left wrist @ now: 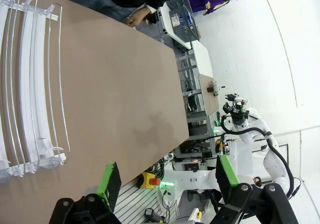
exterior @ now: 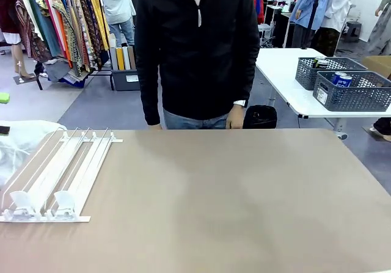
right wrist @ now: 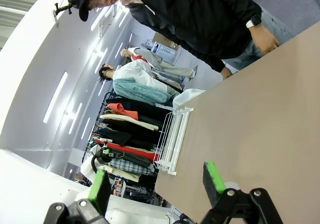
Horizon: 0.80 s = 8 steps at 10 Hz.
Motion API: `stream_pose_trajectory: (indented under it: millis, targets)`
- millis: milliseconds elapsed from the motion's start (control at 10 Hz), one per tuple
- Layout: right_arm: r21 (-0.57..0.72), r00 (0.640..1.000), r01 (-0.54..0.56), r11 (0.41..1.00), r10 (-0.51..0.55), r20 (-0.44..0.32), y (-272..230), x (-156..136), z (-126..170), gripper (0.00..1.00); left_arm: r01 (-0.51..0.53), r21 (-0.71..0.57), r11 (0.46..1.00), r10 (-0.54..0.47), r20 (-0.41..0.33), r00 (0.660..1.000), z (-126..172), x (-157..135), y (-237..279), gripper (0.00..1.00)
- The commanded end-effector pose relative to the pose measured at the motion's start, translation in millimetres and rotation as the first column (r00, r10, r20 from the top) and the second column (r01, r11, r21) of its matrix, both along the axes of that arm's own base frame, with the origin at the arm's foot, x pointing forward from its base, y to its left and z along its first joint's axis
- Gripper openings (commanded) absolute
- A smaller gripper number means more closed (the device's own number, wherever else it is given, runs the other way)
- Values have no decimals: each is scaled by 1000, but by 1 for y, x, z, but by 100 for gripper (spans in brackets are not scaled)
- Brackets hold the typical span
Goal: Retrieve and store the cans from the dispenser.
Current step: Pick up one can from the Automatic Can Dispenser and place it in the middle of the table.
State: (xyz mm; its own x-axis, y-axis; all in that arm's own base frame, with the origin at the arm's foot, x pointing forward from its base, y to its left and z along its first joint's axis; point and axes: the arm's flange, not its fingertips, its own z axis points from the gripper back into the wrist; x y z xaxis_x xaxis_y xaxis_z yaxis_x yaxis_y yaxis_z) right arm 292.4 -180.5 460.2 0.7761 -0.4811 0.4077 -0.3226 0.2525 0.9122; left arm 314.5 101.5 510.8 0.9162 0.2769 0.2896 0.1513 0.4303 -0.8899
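Note:
The dispenser (exterior: 61, 175) is a flat white rack of thin rails with clear stoppers at its near end, lying at the left of the brown table (exterior: 232, 193). Its lanes are bare. The rack also appears in the left wrist view as the dispenser (left wrist: 30, 83) and far off in the right wrist view as the dispenser (right wrist: 172, 139). A blue can (exterior: 341, 79) stands in a grey basket (exterior: 354, 96) on a white table behind at the right. My left gripper (left wrist: 168, 174) is open above the table's near edge. My right gripper (right wrist: 156, 181) is open too, holding nothing.
A person in a black top stands at the far edge, one hand (exterior: 235, 119) hanging by the tabletop. A white plastic bag (exterior: 24, 138) lies left of the rack. A second grey basket (exterior: 327, 71) sits behind the first. Clothes racks fill the background.

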Motion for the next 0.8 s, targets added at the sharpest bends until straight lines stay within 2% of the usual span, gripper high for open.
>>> stream_pose_trajectory:
  millis: [0,700]
  targets:
    - [15,1000,7,1000,-7,15,1,2,5,100,0,-18,1000,0,3,1000,1,1,-1,100]
    - [15,1000,7,1000,-7,15,1,2,5,100,0,-18,1000,0,3,1000,1,1,-1,100]
